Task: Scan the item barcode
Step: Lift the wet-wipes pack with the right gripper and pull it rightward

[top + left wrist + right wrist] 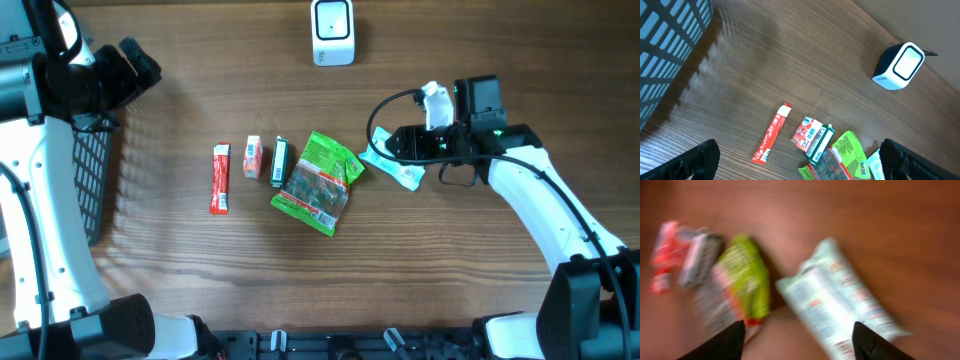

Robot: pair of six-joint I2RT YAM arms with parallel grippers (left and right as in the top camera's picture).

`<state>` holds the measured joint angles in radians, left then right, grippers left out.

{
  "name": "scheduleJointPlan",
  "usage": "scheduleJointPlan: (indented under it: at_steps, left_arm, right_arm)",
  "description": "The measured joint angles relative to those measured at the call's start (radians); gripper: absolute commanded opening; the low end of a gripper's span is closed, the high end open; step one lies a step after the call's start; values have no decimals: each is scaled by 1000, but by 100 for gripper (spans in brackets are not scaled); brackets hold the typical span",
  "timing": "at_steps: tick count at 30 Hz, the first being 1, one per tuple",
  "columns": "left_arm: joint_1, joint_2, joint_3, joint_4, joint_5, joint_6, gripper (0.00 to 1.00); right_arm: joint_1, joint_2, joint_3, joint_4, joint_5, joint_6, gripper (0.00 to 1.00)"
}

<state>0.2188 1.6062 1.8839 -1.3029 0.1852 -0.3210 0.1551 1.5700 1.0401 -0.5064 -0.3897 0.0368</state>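
A pale teal packet (398, 168) lies on the table right of the other items, and my right gripper (388, 148) hovers just over its near end. In the blurred right wrist view the packet (840, 300) runs between the two fingers, which stand wide apart with neither touching it, so the right gripper (799, 340) is open. The white-faced scanner (332, 32) stands at the table's far edge, also in the left wrist view (900, 66). My left gripper (135, 65) is open, high at the far left, holding nothing.
A row of items lies mid-table: a red stick pack (219, 179), a small red packet (252, 157), a dark green box (279, 163) and a green snack bag (320, 182). A grey plastic basket (95, 180) stands at the left edge.
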Motion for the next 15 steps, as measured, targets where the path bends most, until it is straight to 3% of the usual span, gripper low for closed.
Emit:
scheduleJointPlan:
  at_steps: [3,10,15]
  left_arm:
    - [0,0,0,0,0,0,100]
    - [0,0,0,0,0,0,100]
    - [0,0,0,0,0,0,100]
  right_arm:
    - [-2,14,0,50,109,-39,84]
    - [-2,179,-4,162,95,-175,80]
    - [-5,187,-4,82,83,-181,78]
